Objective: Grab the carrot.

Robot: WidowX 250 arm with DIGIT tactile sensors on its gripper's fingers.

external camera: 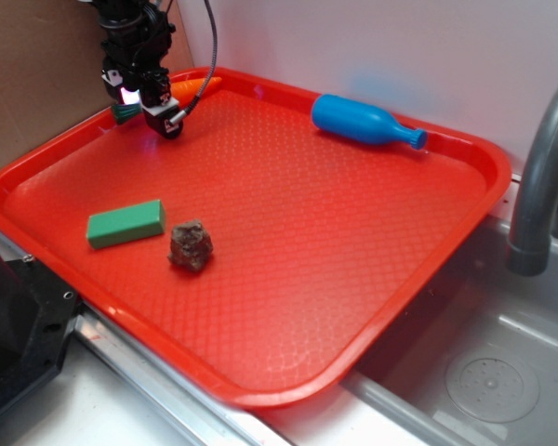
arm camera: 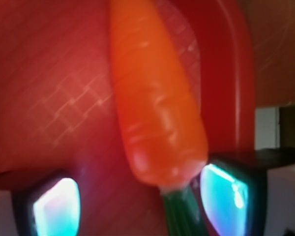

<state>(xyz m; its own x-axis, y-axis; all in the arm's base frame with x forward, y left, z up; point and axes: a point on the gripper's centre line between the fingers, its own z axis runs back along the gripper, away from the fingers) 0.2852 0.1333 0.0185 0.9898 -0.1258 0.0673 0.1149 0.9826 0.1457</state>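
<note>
Red textured plastic forms the tray (external camera: pixel 288 279), which sits beside a steel sink (external camera: pixel 484 372) with a grey faucet (external camera: pixel 539 186); brown cardboard (external camera: pixel 28 84) and a white wall stand behind. In the exterior view, the gripper (external camera: pixel 141 104) hangs at the tray's far-left corner over the carrot (external camera: pixel 197 86), which lies by the rim. A blue bottle (external camera: pixel 363 121), a green block (external camera: pixel 125 224) and a brown lump (external camera: pixel 191 245) lie apart. No writing is legible.

The wrist view shows the carrot (arm camera: pixel 157 98) between spread glowing fingertips (arm camera: pixel 226 196), its green stub (arm camera: pixel 179 214) nearest; the right pad looks close to touching.
</note>
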